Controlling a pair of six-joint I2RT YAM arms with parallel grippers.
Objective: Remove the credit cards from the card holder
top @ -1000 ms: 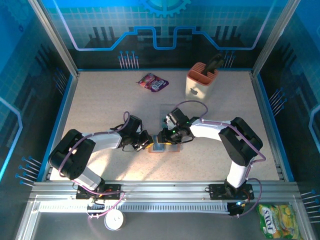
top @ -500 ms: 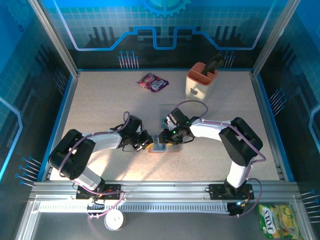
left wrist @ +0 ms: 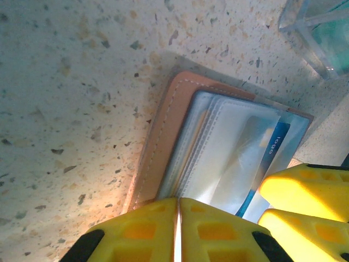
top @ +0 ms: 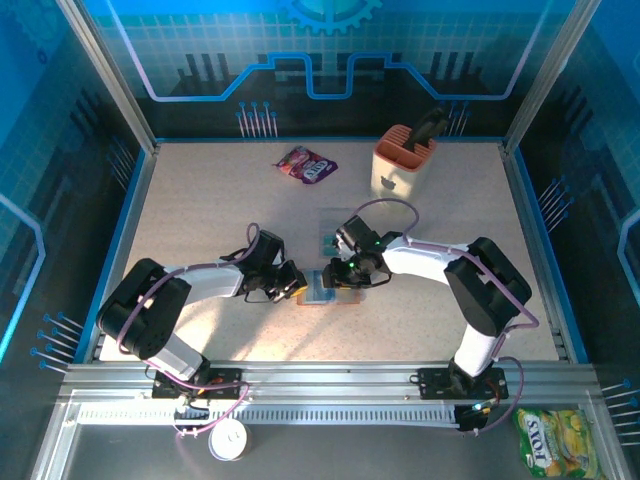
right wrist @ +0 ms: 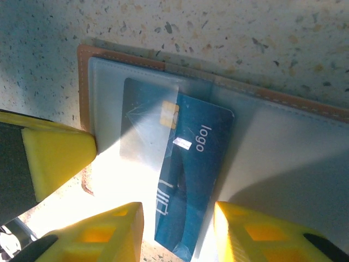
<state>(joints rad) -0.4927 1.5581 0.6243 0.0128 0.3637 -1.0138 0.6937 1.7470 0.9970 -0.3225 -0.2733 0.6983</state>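
right wrist view: straddles, right gripper (right wrist: 177, 221) fingers parted, a teal credit card (right wrist: 191, 180) halfway out of the card holder (right wrist: 283, 164) (clamped or not, cannot tell); touches the card holder's edge, left gripper (left wrist: 177, 210) fingers closed together.

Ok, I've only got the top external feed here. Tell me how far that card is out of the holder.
Observer: In the right wrist view, a blue credit card printed "logo" sticks partway out of the card holder, tilted, with its upper end tucked under the clear pocket.
Operator: Give me the right gripper's state.
Observer: The right gripper is open, with the card's free end between its jaws.
Operator: Now the left.
Observer: The left gripper is shut, sitting over the holder's tan edge.
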